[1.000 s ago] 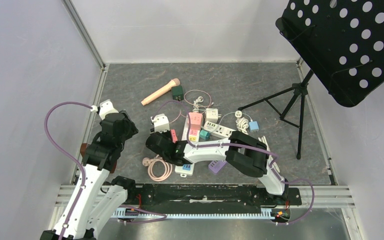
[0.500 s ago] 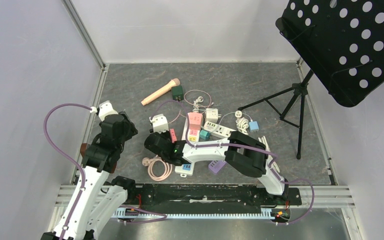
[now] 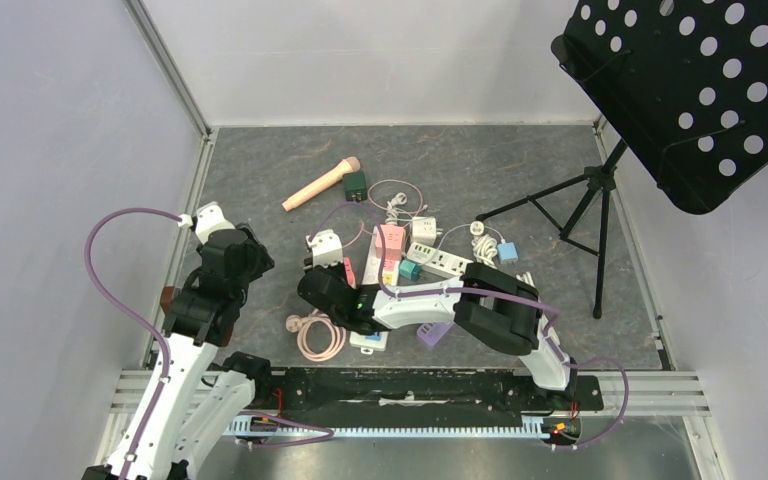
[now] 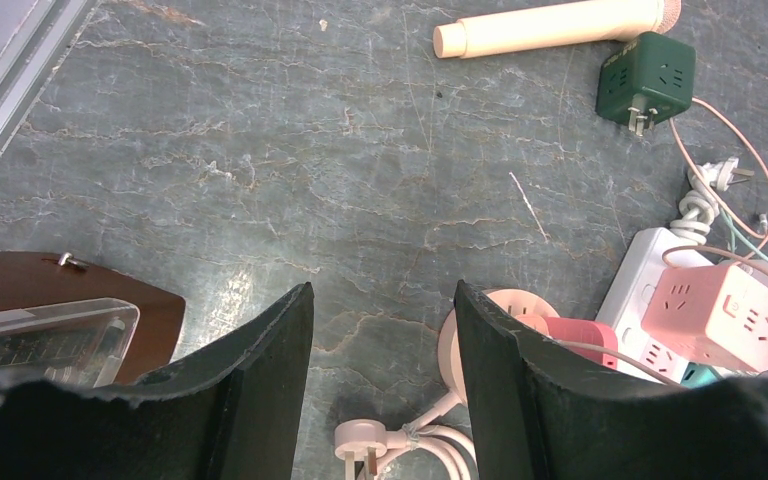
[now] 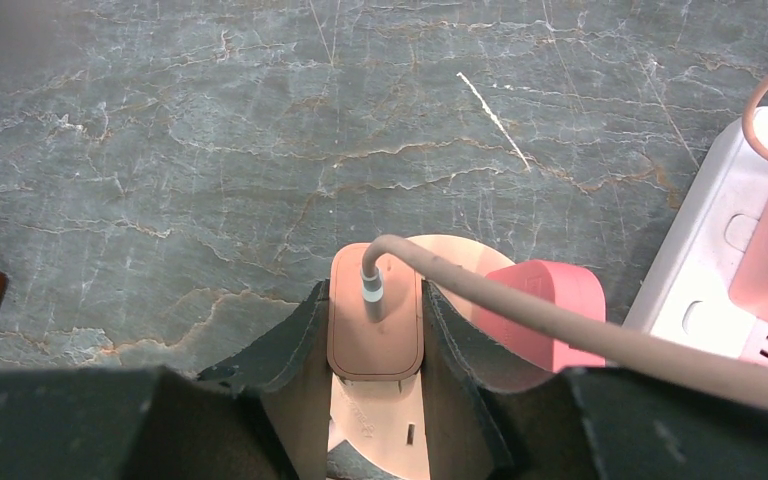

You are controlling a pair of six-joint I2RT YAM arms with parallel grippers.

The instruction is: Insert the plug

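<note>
The right gripper (image 5: 375, 335) stays clamped on the peach plug (image 5: 374, 318), pressed over the round pink socket (image 5: 452, 252); seating looks close. The left gripper (image 4: 382, 345) waits left of that socket, jaws apart.

White links (image 3: 415, 303), black joints (image 3: 495, 320), purple cables (image 3: 89, 258); left claw (image 4: 382, 300) with dark curved fingers (image 4: 260, 380).

Right hand (image 5: 375, 305) pinches the plug (image 5: 375, 345) (arm stretched leftward); left hand (image 4: 382, 300) hovers, fingers apart.
</note>
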